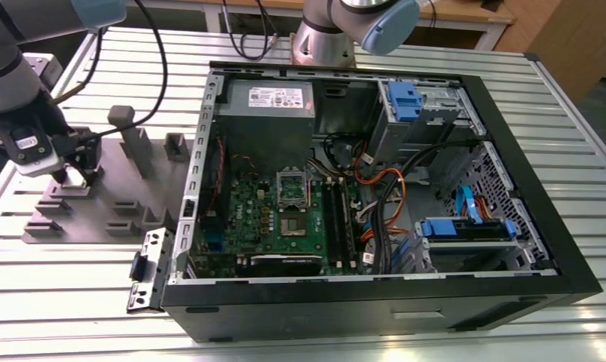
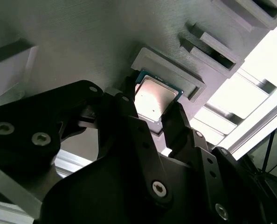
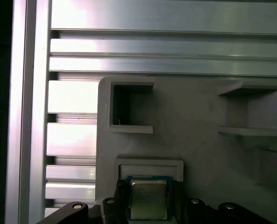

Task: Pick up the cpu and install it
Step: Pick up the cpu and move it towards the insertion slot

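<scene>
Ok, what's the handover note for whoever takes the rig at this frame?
Gripper: shut on the cpu, at its holder on the grey tray, to the exterior view's left of the case.
Done: cpu gripped; I cannot tell whether it is lifted clear of the holder.
Left: cpu not yet in the socket on the board inside the case.

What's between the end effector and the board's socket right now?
In the exterior view, the fixture's posts and the case's side wall stand between the end effector and the socket. The second wrist view shows it closed on the cpu.
</scene>
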`<state>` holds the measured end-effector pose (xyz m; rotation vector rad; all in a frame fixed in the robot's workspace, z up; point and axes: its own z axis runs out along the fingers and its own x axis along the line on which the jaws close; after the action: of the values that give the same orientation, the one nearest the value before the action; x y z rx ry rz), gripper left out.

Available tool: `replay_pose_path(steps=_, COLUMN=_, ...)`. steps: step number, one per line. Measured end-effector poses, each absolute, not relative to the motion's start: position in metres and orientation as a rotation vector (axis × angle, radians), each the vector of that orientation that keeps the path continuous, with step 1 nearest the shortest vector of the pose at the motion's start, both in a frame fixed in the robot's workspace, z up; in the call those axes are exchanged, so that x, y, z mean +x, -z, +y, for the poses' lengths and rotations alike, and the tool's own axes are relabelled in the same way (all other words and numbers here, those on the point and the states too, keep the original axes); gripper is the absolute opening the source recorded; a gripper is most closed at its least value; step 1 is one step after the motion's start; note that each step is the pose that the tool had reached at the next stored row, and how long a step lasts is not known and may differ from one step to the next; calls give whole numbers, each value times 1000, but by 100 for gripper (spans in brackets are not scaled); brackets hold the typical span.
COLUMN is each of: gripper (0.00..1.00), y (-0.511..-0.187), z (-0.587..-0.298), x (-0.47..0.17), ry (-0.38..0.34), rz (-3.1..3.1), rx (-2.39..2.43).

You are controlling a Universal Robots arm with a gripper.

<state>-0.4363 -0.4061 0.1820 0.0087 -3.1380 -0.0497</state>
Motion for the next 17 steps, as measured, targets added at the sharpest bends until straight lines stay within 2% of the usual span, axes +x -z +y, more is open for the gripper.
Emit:
replay_pose_path(steps=5, gripper=50, y=-181, z=-406, x=-436, ry=49, rz=-3138, rx=8)
replay_pose_path(steps=6, gripper=56, y=-181, z=-406, x=-436, ry=49, rz=-3138, rx=8)
replay_pose_path(steps=17, gripper=56, y=-184, z=-406, x=-436, ry=49, rz=-3138, rx=31)
